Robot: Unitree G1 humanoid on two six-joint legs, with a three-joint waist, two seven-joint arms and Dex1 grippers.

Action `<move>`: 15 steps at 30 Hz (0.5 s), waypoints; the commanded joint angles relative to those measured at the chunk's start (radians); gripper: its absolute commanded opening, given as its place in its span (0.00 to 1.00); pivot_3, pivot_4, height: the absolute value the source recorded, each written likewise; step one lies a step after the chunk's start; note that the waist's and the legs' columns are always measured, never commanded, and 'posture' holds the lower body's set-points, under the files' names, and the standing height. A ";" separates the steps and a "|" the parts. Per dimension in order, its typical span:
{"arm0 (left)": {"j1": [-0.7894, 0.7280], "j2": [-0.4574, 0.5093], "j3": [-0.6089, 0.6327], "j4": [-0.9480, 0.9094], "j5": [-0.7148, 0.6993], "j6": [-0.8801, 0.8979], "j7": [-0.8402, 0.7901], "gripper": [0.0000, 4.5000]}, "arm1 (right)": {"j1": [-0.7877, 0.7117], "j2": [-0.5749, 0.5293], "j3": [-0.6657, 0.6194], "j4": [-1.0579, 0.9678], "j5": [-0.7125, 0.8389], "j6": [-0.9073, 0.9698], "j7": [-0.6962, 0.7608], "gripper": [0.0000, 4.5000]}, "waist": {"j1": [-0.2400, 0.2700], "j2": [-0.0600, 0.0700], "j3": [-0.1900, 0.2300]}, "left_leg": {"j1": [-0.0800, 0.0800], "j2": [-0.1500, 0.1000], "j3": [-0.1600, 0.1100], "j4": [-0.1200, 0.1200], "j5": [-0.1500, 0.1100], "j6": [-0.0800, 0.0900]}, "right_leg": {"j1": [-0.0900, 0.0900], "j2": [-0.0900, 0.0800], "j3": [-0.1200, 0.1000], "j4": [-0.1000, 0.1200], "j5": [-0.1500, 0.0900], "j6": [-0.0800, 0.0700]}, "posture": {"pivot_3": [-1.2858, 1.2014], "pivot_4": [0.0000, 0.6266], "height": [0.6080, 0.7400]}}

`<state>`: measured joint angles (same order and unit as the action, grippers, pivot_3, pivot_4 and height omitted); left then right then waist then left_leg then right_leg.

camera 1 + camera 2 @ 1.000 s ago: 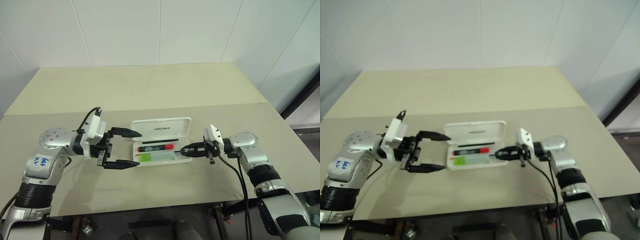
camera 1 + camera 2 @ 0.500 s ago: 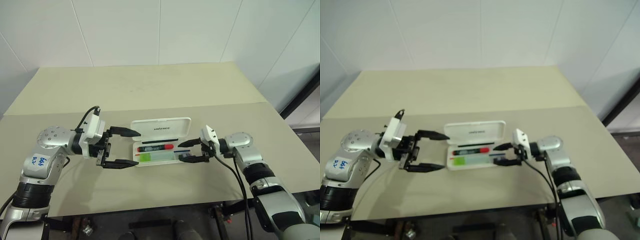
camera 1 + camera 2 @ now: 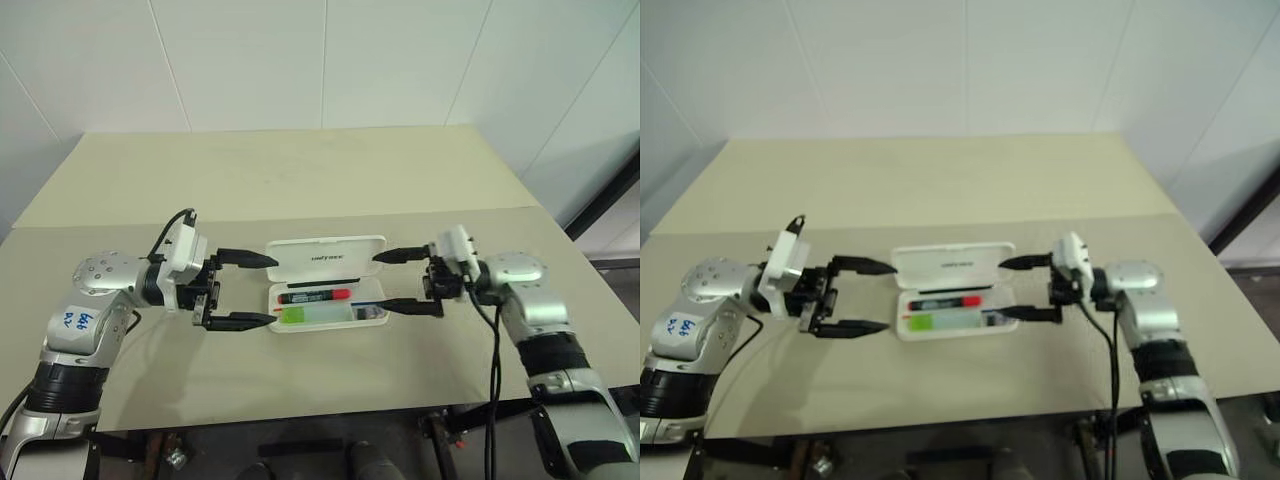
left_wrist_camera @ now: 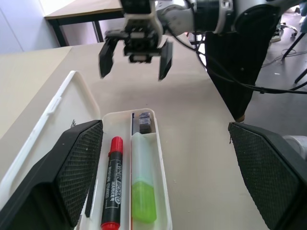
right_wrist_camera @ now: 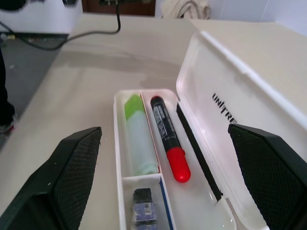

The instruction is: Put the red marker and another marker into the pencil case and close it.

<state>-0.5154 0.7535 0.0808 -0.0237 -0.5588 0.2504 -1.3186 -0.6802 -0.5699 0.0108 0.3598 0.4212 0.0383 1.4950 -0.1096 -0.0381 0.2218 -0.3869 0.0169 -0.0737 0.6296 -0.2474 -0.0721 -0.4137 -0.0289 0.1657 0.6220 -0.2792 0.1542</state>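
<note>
**Both markers loaded — lid still up**

Status as I read it: the red marker (image 5: pixel 168 136) and the green-capped marker (image 5: pixel 137 135) both lie flat inside the pencil case (image 3: pixel 325 282), side by side in separate lengthwise compartments, red one nearer the hinge. A small dark stubby object (image 5: pixel 143 203) sits in the short compartment at the end of the green marker's slot. So the loading part looks done; what's left is closing the lid (image 3: pixel 326 260), which stands open, tilted back toward the far edge of the desk.

Claws: left gripper (image 3: pixel 245 290) is released, fingers spread wide, empty, level, just beside the case's left end. Right gripper (image 3: pixel 410 282) also spread wide, empty, just beside the right end, one finger near the lid's corner and one near the tray. Neither touches the case as far as I can tell.

Case sits mid-desk, nearer the front edge than the far one.

Surface: plain beige desk (image 3: pixel 300 180) made of two slabs, with a seam running across just behind the case — otherwise bare. Room: white panelled wall (image 3: pixel 320 60) behind. In the left wrist view, a dark-framed table and floor lie beyond.
</note>
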 commanded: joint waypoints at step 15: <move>-0.055 0.041 0.072 0.149 -0.019 -0.005 -0.071 0.79 | 0.152 -0.145 -0.168 -0.324 0.136 0.175 -0.122 1.00 | 0.001 0.000 0.000 | 0.000 0.000 0.001 0.000 0.000 0.000 | 0.000 0.000 0.000 -0.001 -0.001 -0.001 | 0.52 0.24 1.00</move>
<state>-0.5452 0.7893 0.1388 0.1307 -0.5575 0.2487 -1.3751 -0.5298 -0.6951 -0.1239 0.0663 0.5481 0.2345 1.3814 -0.1086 -0.0380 0.2220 -0.3872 0.0170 -0.0730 0.6294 -0.2475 -0.0720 -0.4140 -0.0287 0.1658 0.6204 -0.2804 0.1534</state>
